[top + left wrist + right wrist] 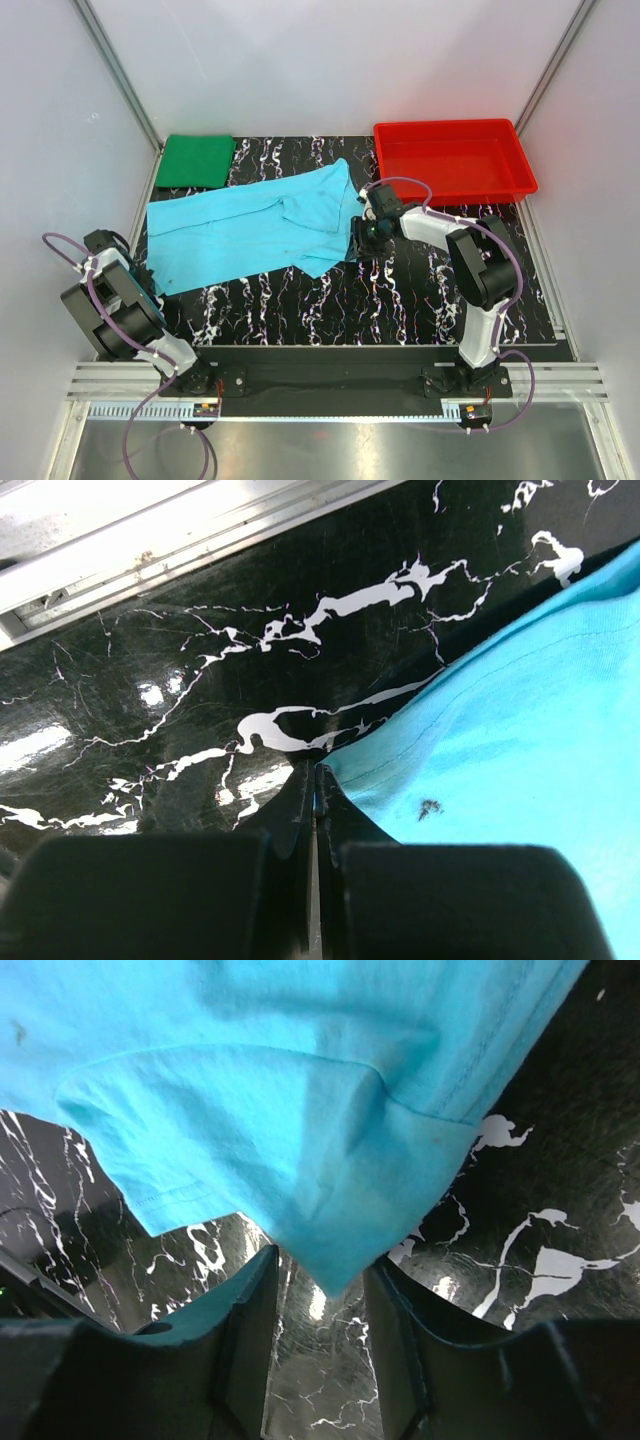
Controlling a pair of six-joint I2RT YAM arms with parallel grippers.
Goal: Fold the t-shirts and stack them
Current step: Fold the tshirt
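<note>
Right end effector (320,1265) gaped astride a corner of the blue shirt (250,225), arm stretched forward. Left end effector (315,773) was closed at the hem, arm tucked back.

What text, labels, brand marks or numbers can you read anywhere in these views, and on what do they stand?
No readable text in any view.
light blue t-shirt: plain; the dark speck in the left wrist view is a stain or bit of fluff, not lettering.
dark green t-shirt: plain, no print showing.
red tray: no marking visible.
small tabs at the arm bases: too small to read.
</note>
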